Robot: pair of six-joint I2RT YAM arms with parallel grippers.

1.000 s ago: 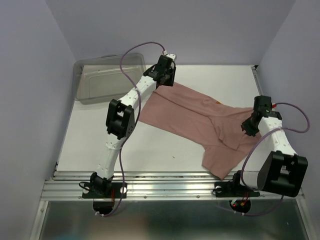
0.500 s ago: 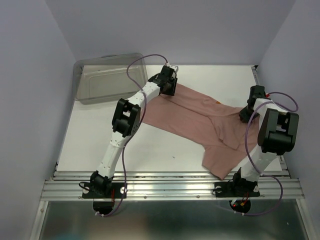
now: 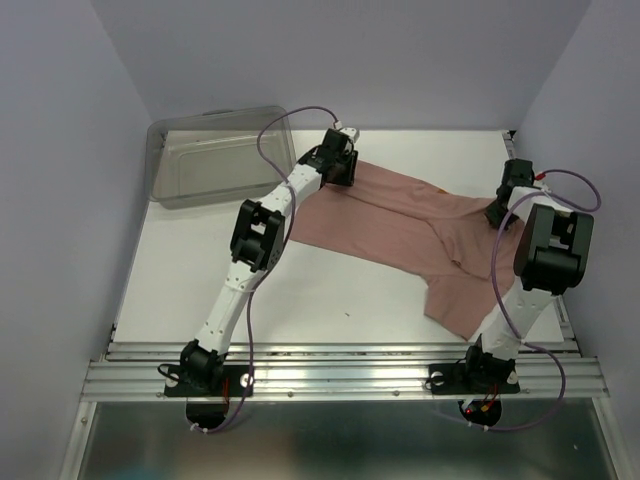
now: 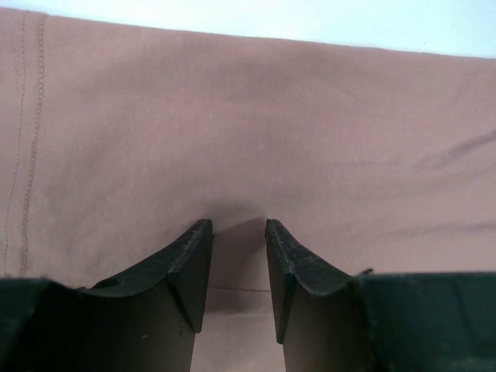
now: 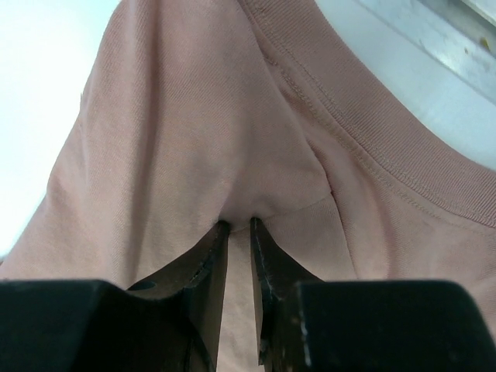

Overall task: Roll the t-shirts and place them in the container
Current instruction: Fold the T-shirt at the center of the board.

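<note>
Pink t-shirt (image 3: 400, 230), pinched in right pincer (image 5: 239, 225)

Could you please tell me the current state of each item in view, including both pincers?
left pincer: part open over the t-shirt, at its far-left end.
right pincer: closed on the t-shirt's fabric, just below the collar.
t-shirt: not yet rolled, spread out and held by the right pincer.
bin: upright, open-topped, nothing visible inside.
</note>
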